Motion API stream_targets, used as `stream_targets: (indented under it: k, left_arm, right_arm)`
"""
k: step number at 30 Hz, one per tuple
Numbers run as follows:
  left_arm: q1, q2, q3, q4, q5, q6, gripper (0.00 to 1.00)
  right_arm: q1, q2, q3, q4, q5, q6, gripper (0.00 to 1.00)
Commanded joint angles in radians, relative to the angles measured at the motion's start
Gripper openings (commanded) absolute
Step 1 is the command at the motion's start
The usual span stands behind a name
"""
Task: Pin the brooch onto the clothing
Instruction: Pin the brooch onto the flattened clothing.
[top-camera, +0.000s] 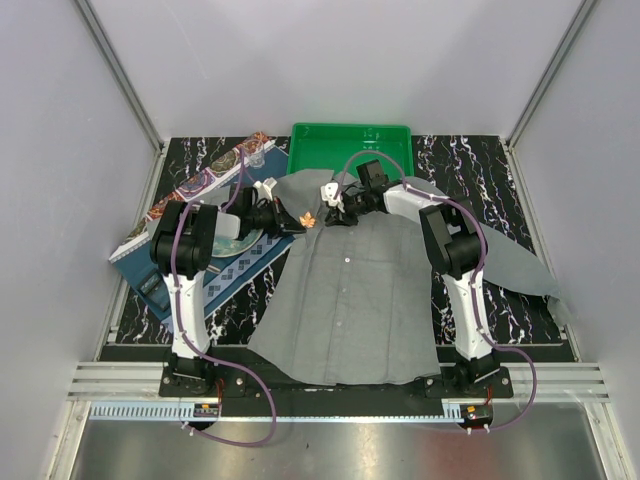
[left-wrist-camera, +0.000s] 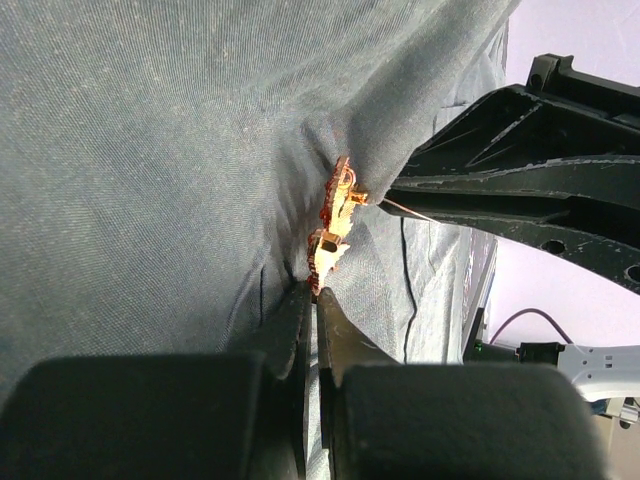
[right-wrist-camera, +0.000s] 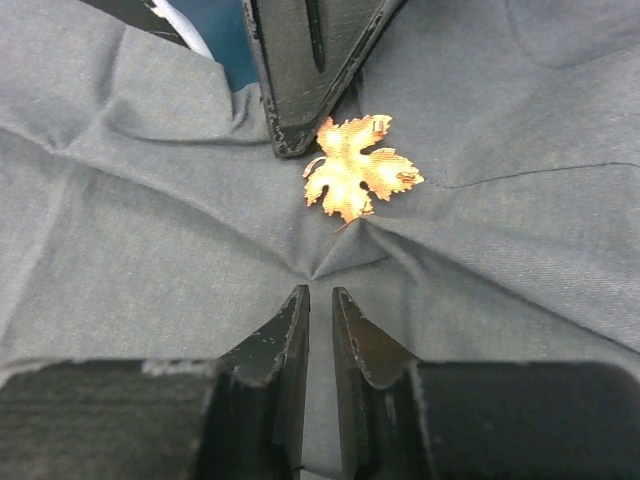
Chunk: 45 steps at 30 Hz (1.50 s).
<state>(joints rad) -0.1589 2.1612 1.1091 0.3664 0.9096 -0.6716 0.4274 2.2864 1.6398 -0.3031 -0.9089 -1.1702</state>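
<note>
orange leaf brooch (right-wrist-camera: 357, 177) on puckered grey shirt (top-camera: 350, 300)

- Top view: bright, even overhead light; pale walls (top-camera: 330, 60) washed out; soft shadows only.
- Left wrist view: dimmer; near fingers (left-wrist-camera: 300, 380) blurred; brooch (left-wrist-camera: 335, 225) glints.
- Right wrist view: evenly lit; shirt (right-wrist-camera: 150, 230) weave sharp, lower edge soft.

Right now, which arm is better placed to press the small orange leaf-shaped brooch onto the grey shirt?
Probably the left. The left gripper is shut on the orange leaf-shaped brooch at its edge, against the grey shirt. The right gripper holds nothing, its fingers just apart over the cloth near the brooch.
</note>
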Motion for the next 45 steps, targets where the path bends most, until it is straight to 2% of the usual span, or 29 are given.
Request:
stream_targets:
  k: [1,12,23,28,38,45]
  left_arm:
    - [0.001,-0.006,0.017,-0.041,-0.006,0.033,0.00]
    - [0.001,0.022,0.097,-0.076,-0.015,0.035,0.00]
    - [0.001,0.025,0.098,-0.075,-0.017,0.037,0.00]
    - [0.001,0.026,0.100,-0.075,-0.017,0.037,0.00]
    - [0.001,0.028,0.107,-0.075,-0.014,0.038,0.00]
    - [0.001,0.028,0.104,-0.070,-0.012,0.040,0.00]
  right_arm:
    - [0.011,-0.070,-0.015,0.163,-0.025,0.070,0.21]
    - [0.020,-0.062,-0.009,0.245,-0.051,0.121,0.17]
    - [0.025,-0.061,-0.012,0.145,-0.051,-0.009,0.16]
    - [0.028,-0.061,-0.005,0.133,-0.061,-0.014,0.18]
    - [0.040,-0.056,0.018,0.137,-0.082,0.020,0.18]
    - [0.054,-0.045,0.022,0.220,-0.076,0.112,0.16]
